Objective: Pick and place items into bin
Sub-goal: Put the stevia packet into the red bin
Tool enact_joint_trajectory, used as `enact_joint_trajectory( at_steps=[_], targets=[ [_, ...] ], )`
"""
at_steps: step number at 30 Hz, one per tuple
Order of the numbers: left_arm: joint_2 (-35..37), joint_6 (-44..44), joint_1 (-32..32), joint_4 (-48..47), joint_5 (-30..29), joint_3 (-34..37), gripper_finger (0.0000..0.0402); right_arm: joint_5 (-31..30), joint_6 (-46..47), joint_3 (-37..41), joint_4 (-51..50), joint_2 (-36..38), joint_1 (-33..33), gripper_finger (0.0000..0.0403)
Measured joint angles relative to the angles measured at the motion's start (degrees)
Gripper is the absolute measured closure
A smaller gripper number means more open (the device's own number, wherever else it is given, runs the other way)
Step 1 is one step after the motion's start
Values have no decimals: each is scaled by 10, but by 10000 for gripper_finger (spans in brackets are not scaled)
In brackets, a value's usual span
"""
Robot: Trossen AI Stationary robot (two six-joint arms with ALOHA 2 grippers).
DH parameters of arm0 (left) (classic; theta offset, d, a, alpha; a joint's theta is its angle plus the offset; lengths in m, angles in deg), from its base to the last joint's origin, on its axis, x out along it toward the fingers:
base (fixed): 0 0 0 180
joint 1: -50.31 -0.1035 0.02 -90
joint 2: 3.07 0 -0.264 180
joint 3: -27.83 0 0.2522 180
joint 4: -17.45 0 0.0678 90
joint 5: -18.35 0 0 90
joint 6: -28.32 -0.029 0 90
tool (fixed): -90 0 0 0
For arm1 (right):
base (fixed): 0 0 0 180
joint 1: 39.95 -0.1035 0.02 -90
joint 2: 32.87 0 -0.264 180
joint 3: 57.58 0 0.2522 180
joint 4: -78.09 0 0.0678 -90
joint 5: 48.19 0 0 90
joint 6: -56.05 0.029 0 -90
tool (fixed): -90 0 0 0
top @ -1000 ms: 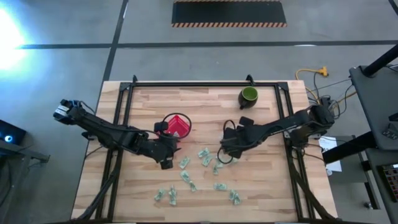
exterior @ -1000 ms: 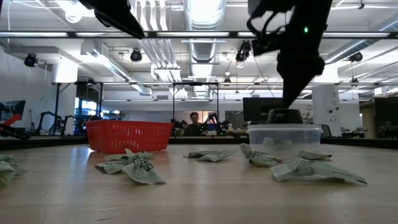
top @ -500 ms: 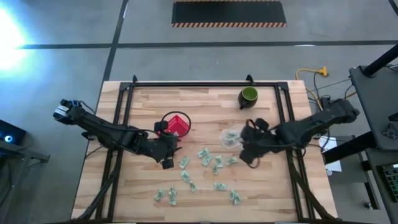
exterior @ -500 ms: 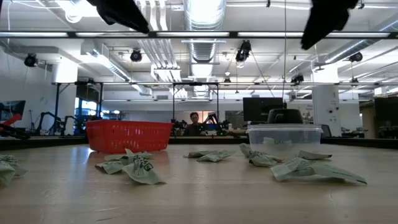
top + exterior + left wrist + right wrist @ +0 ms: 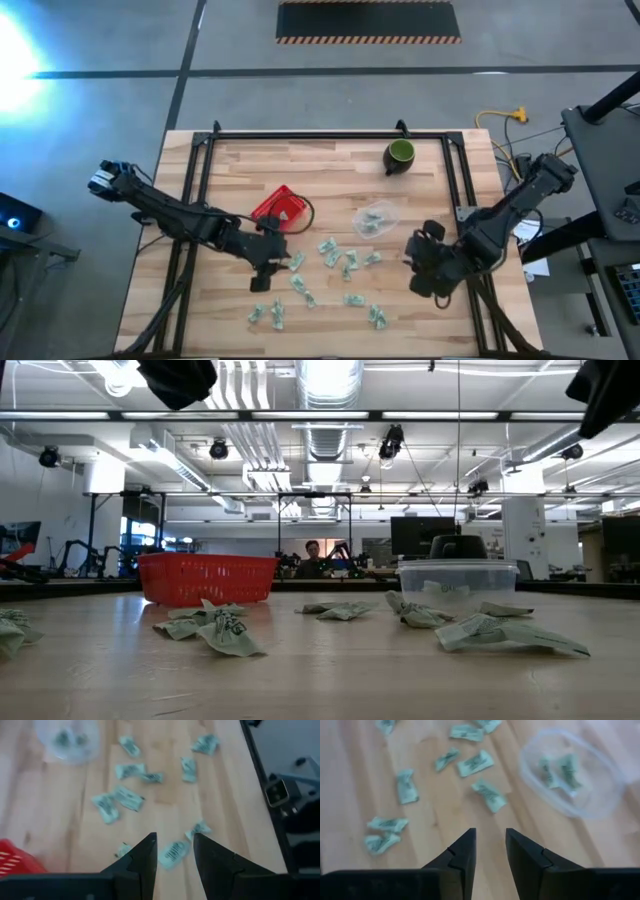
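Two bins: clear bin [image 5: 376, 220] holds a few items [image 5: 559, 771]; red basket [image 5: 281, 205] sits well beside it.
Loose items: wrapped pieces [image 5: 333, 255] scatter on the surface [image 5: 330, 170] near the clear bin, away from the green cup [image 5: 400, 154].
Left tool: left tool [image 5: 174, 851] hovers above one piece [image 5: 172, 854], fingers parted, empty.
Right tool: right tool [image 5: 490, 845] hangs beyond the scatter, fingers apart, empty.
Advice: straddle one piece only, then descend squarely.
Room: bare wood surrounds the scatter; the rail [image 5: 462, 190] runs near the right arm.

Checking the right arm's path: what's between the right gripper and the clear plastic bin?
In the right wrist view, between the right gripper and the clear plastic bin lies bare wooden tabletop; one pale green wrapped piece sits just beside that line.
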Motion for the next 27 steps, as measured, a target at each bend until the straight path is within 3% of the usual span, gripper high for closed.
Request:
enact_joint_trajectory(
  at_steps=[8,17,23,27],
  targets=[
    [-52,-7,24,-31,25,2,290,-1,-1,50,69,0,-31,319],
    [-169,-126,34,-27,40,-9,290,2,0,92,146,0,-32,332],
    [-202,-166,31,-26,41,-31,290,4,0,99,173,0,-32,330],
    [-204,-119,30,-31,107,-31,290,4,13,98,176,0,-32,328]
  ],
)
